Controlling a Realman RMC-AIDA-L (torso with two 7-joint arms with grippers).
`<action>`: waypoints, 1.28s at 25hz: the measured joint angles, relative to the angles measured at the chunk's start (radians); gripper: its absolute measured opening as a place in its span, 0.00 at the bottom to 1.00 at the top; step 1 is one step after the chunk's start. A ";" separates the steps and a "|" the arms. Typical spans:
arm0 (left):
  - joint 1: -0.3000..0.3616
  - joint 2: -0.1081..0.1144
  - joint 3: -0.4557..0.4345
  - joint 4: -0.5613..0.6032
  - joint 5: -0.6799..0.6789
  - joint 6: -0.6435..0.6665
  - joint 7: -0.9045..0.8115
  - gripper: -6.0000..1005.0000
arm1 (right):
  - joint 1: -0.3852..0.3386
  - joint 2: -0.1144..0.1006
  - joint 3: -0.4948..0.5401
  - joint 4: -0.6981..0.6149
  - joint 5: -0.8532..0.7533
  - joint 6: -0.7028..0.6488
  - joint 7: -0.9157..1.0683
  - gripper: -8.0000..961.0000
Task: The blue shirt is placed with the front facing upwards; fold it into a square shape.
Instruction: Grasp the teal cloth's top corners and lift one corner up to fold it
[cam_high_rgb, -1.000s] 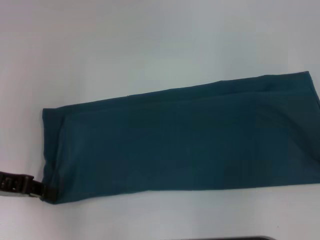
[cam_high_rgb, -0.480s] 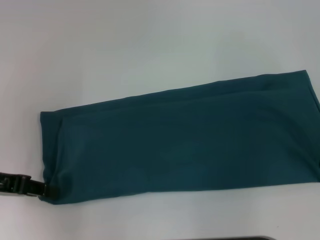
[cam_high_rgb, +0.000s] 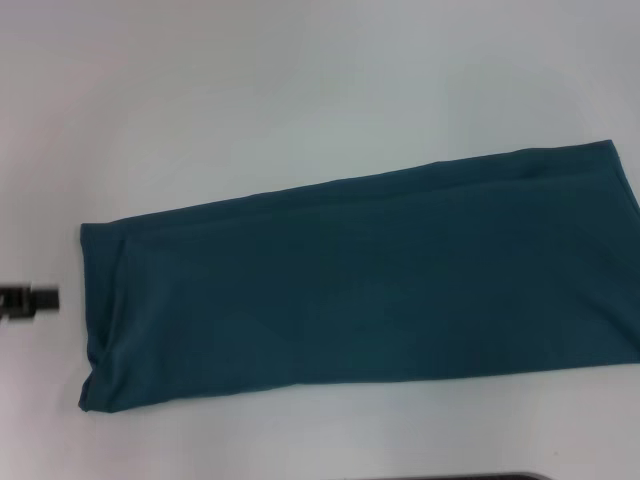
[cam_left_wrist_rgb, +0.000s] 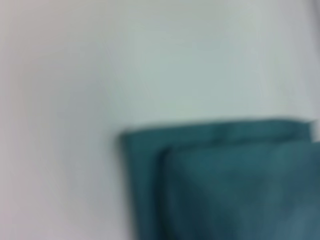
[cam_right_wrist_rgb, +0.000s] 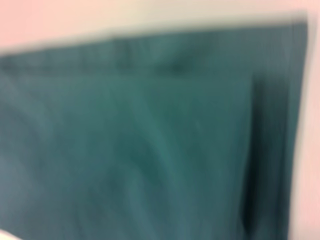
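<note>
The blue shirt (cam_high_rgb: 360, 285) lies on the white table, folded into a long teal band that runs from the left to the right edge of the head view. No letters or tag show. Its left end shows in the left wrist view (cam_left_wrist_rgb: 225, 180) and its right end fills the right wrist view (cam_right_wrist_rgb: 150, 140). My left gripper (cam_high_rgb: 35, 299) shows only as a dark tip at the left edge, a little left of the shirt's left end and apart from it. My right gripper is out of view.
The white table (cam_high_rgb: 300, 100) extends behind and in front of the shirt. A dark edge (cam_high_rgb: 450, 477) runs along the bottom of the head view.
My left gripper has let go of the shirt's front left corner and drawn back to the left and farther away. The corner has dropped flat on the table.
</note>
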 joint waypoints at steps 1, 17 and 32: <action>-0.004 0.001 -0.015 -0.001 -0.044 0.012 0.025 0.39 | 0.001 -0.004 0.022 -0.010 0.030 -0.009 -0.015 0.36; 0.005 -0.039 0.043 0.236 -0.392 0.050 0.570 0.77 | -0.097 0.109 0.039 0.152 0.584 -0.055 -0.684 0.85; -0.066 -0.028 0.163 0.394 -0.350 0.015 0.330 0.76 | -0.075 0.124 0.031 0.318 0.506 0.083 -0.600 0.70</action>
